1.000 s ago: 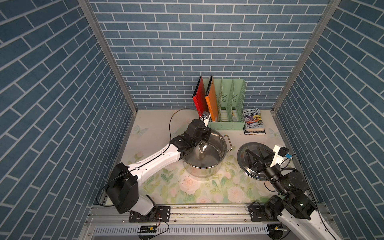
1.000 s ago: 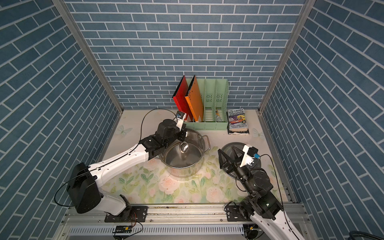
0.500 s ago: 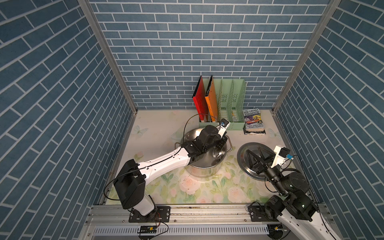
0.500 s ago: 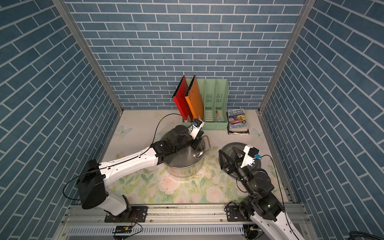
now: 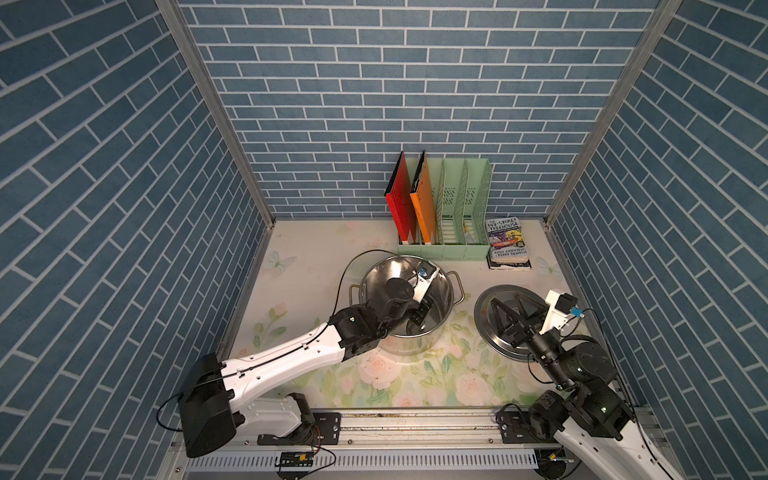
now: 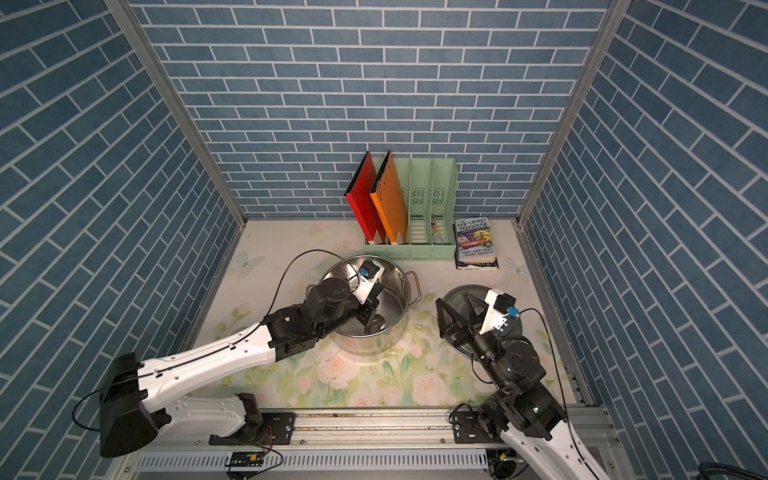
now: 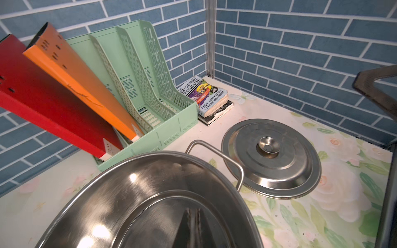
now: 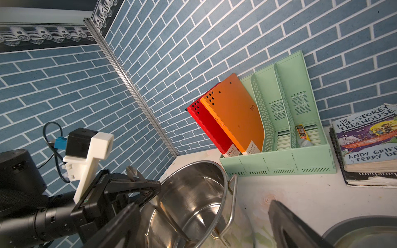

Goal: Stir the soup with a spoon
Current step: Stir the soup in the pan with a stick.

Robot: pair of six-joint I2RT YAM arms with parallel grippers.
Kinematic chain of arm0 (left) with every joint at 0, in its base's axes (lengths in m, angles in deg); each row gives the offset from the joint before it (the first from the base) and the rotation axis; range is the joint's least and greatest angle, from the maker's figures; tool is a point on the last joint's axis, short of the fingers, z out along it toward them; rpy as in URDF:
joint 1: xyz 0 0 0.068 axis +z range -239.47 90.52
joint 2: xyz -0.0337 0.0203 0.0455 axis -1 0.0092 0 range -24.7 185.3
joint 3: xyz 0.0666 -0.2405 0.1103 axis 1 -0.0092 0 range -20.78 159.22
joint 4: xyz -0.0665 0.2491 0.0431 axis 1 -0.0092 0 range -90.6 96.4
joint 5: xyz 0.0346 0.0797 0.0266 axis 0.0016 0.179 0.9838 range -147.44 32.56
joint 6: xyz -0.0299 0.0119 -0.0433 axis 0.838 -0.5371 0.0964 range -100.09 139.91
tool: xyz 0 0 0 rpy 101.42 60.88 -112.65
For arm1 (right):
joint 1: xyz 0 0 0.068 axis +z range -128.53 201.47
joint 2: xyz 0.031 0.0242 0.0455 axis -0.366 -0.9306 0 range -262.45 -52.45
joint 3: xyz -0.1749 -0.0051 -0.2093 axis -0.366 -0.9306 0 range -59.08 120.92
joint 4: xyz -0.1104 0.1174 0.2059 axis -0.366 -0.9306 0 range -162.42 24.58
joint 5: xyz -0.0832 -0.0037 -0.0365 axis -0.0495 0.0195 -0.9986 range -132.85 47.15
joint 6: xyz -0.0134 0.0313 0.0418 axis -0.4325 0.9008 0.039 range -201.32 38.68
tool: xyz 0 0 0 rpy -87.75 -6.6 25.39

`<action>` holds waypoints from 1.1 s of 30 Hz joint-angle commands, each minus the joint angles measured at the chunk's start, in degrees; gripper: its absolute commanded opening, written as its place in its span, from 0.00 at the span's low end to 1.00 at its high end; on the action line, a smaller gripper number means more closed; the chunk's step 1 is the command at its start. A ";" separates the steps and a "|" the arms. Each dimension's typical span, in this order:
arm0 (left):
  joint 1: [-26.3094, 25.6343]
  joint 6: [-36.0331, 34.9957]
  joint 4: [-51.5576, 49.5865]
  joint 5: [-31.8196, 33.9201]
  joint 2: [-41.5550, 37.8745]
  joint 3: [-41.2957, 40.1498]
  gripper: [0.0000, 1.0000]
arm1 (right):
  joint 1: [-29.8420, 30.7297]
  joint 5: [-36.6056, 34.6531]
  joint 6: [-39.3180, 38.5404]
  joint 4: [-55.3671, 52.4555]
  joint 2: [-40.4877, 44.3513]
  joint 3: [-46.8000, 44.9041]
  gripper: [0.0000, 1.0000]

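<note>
Standing near the middle of the flowered desk (image 5: 316, 249), the wide steel stockpot (image 5: 386, 270) showed a bare, shiny inside in both top views. The left arm stretched across its near rim, and the left pincer (image 5: 420, 316) hung above the pot, its jaws pressed narrow on the thin handle of the spoon (image 6: 376, 323). In the right wrist view the handle end stuck out above the pincer's fingers (image 8: 148, 186), while the slim shaft ran slantwise down toward the pot's floor. In a top view the small round bowl lay low in the pot, though whether it touched the bottom could not be told. The left wrist view showed the two fingers (image 7: 187, 232) meeting over the gleaming steel.

The right pincer (image 5: 505, 301) hovered above the flat round lid (image 5: 482, 328), which lay knob up on the desk just right of the pot. Its jaws stood wide apart and held nothing.

Behind the pot, against the back wall, a pale green file rack (image 5: 457, 250) carried a red folder (image 5: 401, 208) and an orange folder (image 5: 424, 203) in its left slots, both leaning. A paperback book (image 5: 508, 241) lay flat just right of the rack, on top of a second book (image 7: 217, 113).
</note>
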 commanded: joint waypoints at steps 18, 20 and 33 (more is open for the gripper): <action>14.50 1.54 6.30 -3.60 11.47 8.52 0.00 | 0.17 -0.62 -0.50 -0.65 1.00 1.76 0.97; 14.14 1.63 7.26 -5.18 14.29 11.14 0.00 | 0.13 -0.94 -0.51 -1.31 1.63 1.98 0.97; 4.08 -0.24 9.14 -9.15 18.81 15.56 0.00 | 0.15 -1.24 -0.35 -1.42 2.50 1.54 0.97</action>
